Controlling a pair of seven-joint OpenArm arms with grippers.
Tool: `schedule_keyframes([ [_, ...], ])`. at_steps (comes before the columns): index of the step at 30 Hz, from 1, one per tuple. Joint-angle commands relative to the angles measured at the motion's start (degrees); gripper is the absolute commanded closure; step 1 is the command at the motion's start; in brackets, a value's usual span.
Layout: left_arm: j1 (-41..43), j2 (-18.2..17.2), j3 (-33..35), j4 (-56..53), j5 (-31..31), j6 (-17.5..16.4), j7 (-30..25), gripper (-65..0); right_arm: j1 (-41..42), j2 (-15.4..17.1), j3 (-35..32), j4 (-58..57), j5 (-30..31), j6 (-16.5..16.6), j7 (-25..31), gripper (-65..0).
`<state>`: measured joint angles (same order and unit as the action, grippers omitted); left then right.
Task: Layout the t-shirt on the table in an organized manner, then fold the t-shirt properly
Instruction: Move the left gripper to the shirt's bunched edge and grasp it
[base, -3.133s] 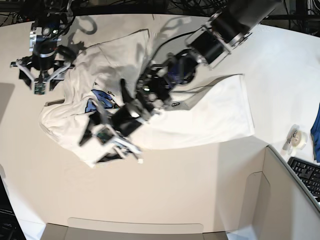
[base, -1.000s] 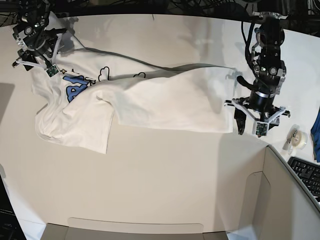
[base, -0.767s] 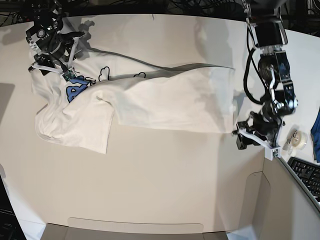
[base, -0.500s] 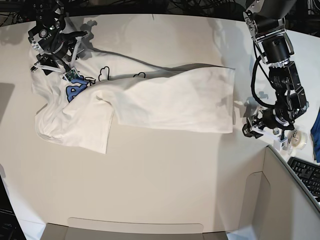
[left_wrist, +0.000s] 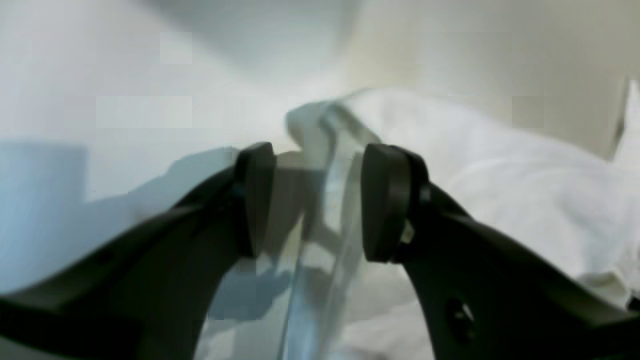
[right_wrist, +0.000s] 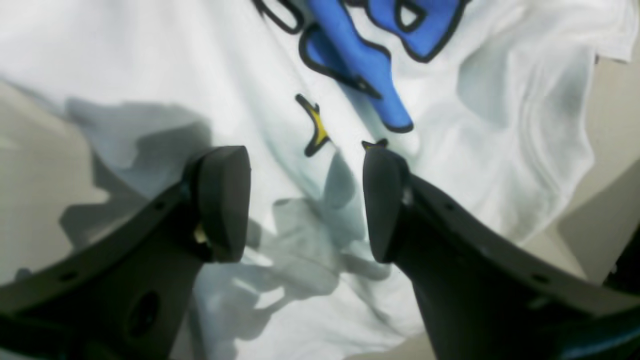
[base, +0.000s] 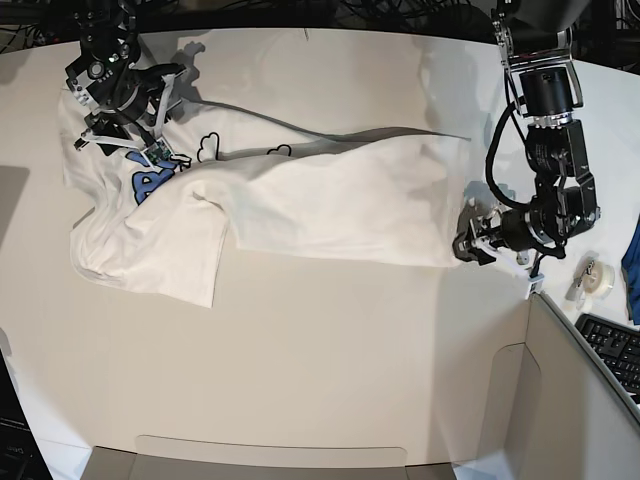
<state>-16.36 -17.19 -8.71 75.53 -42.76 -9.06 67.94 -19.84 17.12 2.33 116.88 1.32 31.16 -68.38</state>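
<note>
Bracketing the shirt (base: 330, 200) hem with your left gripper (left_wrist: 312, 200), jaws apart and nothing clamped, you look set to straighten it on the desk (base: 330, 380), while your right gripper (right_wrist: 305, 200) hovers open above the print.

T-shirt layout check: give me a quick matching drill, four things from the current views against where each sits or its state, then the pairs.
Things:
1. large white printed cotton t-shirt
2. left gripper
3. right gripper
4. small roll of clear tape

Places or states:
A. open above the blue lettering
B. on the white table by the grey partition panel
C. spread lengthwise, part doubled over itself
D. open at the shirt's edge, fingers either side of a fabric fold

Pairs: 1-C, 2-D, 3-A, 4-B
</note>
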Motion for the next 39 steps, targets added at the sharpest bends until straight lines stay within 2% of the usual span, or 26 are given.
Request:
schedule_keyframes([
  [1, -1.18, -0.88, -0.04, 1.00, -1.06, -0.13, 0.15, -28.7, 0.27, 0.68, 0.35, 0.88, -0.31, 0.18, 0.29, -35.5],
  [12, -1.35, -0.88, -0.13, 1.35, -1.41, -0.13, 0.50, -28.9, 0.27, 0.59, 0.35, 0.79, -0.31, 0.18, 0.29, -35.5],
  [16, -0.21, -1.40, 0.05, 6.45, -1.41, -0.13, 0.59, -28.9, 0.19, 0.59, 0.27, 0.79, -0.31, 0.18, 0.29, -35.5],
  [23, 7.96, -8.96, -0.30, 22.54, -1.24, -0.13, 1.20, -28.9, 0.19, 0.59, 0.27, 0.79, -0.31, 0.18, 0.29, -35.5],
  [28, 19.39, -14.06, 0.40, 35.37, -0.97, -0.13, -1.26, -28.9, 0.27, 0.59, 0.27, 0.79, -0.31, 0.18, 0.29, -35.5],
  [30, 24.58, -17.75, 2.86, 39.15, -0.89, -0.13, -4.60, -28.9, 0.27, 0.59, 0.27, 0.79, -0.31, 0.18, 0.29, -35.5],
  [35, 33.28, -28.48, 14.47, 41.53, 1.31, -0.04, -16.47, -28.7, 0.27, 0.68, -0.35, 0.79, -0.40, 0.18, 0.29, -35.5],
  [37, 34.51, -30.24, 19.04, 41.53, 5.36, 0.05, -19.37, -28.6, 0.27, 0.94, -1.05, 0.79, -0.40, 0.18, 0.29, -35.5],
  [39, 35.13, -30.50, 23.96, 41.62, 12.92, 0.14, -21.22, -28.6, 0.27, 1.03, -1.84, 0.79, -0.40, 0.18, 0.29, -35.5],
])
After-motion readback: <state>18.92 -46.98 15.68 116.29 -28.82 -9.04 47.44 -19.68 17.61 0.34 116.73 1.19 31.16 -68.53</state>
